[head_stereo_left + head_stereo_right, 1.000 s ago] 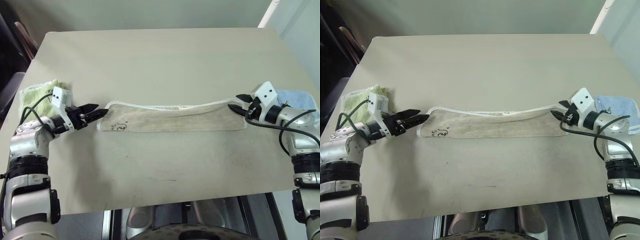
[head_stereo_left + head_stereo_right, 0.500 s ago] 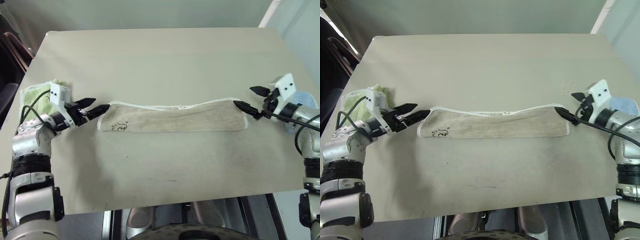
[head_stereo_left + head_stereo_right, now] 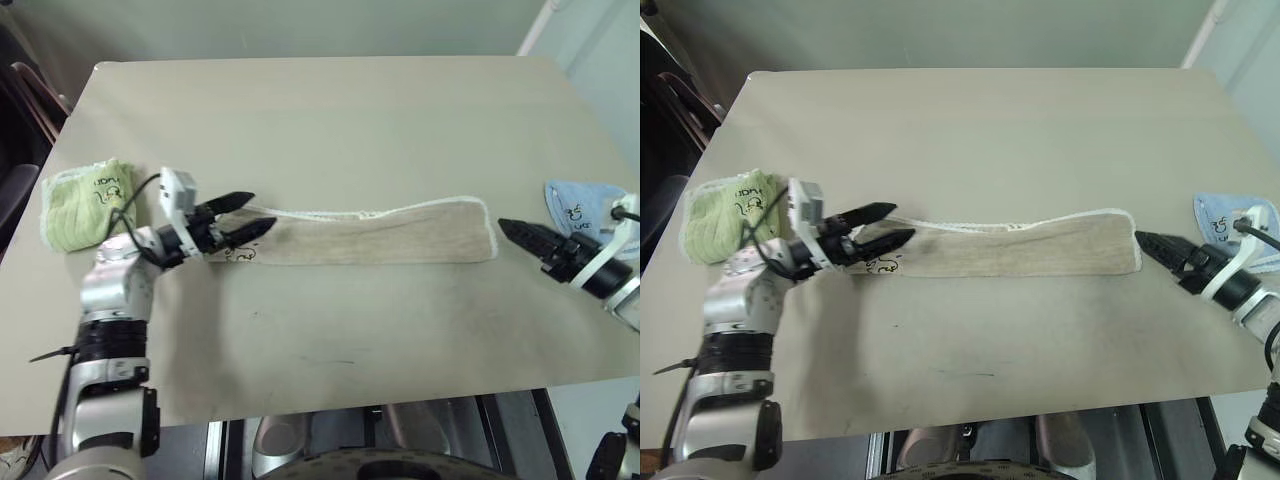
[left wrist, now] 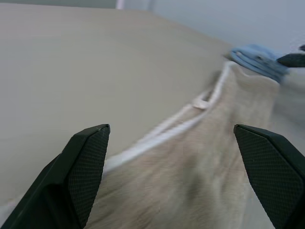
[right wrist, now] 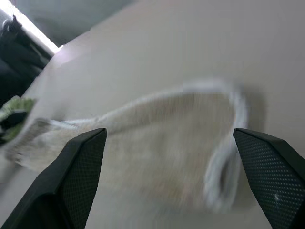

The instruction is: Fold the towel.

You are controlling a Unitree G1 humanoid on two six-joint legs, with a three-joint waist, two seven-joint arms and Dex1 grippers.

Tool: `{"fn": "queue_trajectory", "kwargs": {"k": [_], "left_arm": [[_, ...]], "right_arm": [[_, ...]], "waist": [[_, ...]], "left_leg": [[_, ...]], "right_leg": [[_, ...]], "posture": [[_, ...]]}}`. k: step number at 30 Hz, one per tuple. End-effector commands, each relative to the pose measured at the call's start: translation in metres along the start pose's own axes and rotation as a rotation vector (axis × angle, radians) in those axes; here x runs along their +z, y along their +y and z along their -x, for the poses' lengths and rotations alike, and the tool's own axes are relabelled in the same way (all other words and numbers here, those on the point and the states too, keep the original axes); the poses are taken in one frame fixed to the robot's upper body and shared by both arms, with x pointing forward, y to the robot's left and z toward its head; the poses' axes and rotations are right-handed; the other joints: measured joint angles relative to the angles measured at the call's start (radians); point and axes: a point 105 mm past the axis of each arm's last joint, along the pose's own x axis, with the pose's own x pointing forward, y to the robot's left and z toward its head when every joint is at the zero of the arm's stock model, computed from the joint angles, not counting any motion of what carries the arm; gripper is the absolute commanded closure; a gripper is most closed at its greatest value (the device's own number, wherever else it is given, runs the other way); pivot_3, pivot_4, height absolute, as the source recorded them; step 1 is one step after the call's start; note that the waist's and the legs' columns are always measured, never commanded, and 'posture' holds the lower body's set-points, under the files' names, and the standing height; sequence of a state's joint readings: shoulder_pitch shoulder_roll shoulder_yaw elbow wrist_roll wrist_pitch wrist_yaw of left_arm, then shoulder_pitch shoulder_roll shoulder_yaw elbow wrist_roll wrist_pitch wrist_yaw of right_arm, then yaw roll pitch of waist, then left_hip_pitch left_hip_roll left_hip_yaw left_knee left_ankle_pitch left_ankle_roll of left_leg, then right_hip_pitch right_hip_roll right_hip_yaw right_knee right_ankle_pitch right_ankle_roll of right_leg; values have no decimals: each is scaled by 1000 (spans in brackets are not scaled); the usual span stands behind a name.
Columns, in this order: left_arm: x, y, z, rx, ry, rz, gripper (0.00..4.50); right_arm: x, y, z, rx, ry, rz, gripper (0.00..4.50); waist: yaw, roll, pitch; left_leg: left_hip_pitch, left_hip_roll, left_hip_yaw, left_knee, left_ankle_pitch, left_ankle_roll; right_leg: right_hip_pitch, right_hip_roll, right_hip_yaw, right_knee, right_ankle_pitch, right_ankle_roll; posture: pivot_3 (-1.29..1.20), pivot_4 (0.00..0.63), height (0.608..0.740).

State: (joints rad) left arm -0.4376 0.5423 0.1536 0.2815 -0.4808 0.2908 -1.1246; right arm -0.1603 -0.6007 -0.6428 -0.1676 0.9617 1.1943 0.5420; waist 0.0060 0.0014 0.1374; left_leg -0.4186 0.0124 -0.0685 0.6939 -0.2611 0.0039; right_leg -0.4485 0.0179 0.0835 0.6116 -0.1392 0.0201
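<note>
The bench (image 3: 330, 120) carries the towel (image 3: 380, 236), already folded into a long narrow strip whose long axis runs straight from my left gripper (image 3: 245, 215) to my right gripper (image 3: 522, 234). Its corded edge faces away from me. My left gripper is spread, its fingers over the logo (image 3: 240, 253) end of the strip, so that arm is the nearer one. My right gripper, also spread, sits just beyond the far end, apart from the cloth, fingertips aimed back along the strip. I judge the next fold brings one short end across to the other. Beside each arm lies another folded cloth: green (image 3: 82, 200) by my left, blue (image 3: 585, 208) by my right.
</note>
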Motion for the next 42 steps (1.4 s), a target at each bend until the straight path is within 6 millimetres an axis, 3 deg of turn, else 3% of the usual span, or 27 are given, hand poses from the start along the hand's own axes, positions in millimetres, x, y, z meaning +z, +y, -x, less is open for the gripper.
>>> {"fn": "queue_trajectory", "kwargs": {"k": [1, 6, 12, 16, 24, 37, 42], "left_arm": [[12, -12, -16, -46, -25, -168, 0], [0, -20, -42, -60, -38, -245, 0], [-6, -37, -58, -120, -75, -242, 0], [-8, -47, -67, -152, -107, -235, 0], [-10, -53, -74, -169, -122, -261, 0], [-13, -47, -75, -146, -111, -283, 0], [-13, -41, -75, -115, -113, -298, 0]], "right_arm": [[-4, 11, 13, 33, 2, -100, 8], [-29, 6, 18, -19, 46, -199, 8], [-36, 5, 12, -38, 18, -295, 8], [-38, -9, -2, -111, -2, -384, 8], [-37, -16, -22, -144, -32, -510, 8], [-32, -1, -38, -102, -10, -532, 8], [-28, -10, -34, -145, -58, -551, 1543]], "waist": [[0, 0, 0], [1, 0, 0], [-2, 0, 0], [-2, 0, 0], [-3, 0, 0], [-7, 0, 0], [-5, 0, 0]], "left_leg": [[0, 0, 0, 0, 0, 0], [0, 0, -1, 0, 0, 1], [0, 0, -1, 0, 0, 1], [0, 0, -1, 0, 0, 2], [0, 0, -1, 1, 0, 3], [0, 0, -2, 4, 0, 5], [-1, 0, -2, 4, -1, 5]], "right_leg": [[0, 0, 0, 0, 0, 1], [1, 0, 0, 0, -6, 10], [1, 0, 0, 0, -6, 11], [1, 0, 0, -1, -5, 12], [2, 0, 0, -1, -3, 14], [4, 0, 0, -3, 0, 15], [3, 0, 0, -4, -1, 16]], "posture": [[0, 150, 740], [0, 150, 740], [0, 150, 740], [0, 150, 740], [0, 150, 740], [0, 150, 740], [0, 150, 740]]}}
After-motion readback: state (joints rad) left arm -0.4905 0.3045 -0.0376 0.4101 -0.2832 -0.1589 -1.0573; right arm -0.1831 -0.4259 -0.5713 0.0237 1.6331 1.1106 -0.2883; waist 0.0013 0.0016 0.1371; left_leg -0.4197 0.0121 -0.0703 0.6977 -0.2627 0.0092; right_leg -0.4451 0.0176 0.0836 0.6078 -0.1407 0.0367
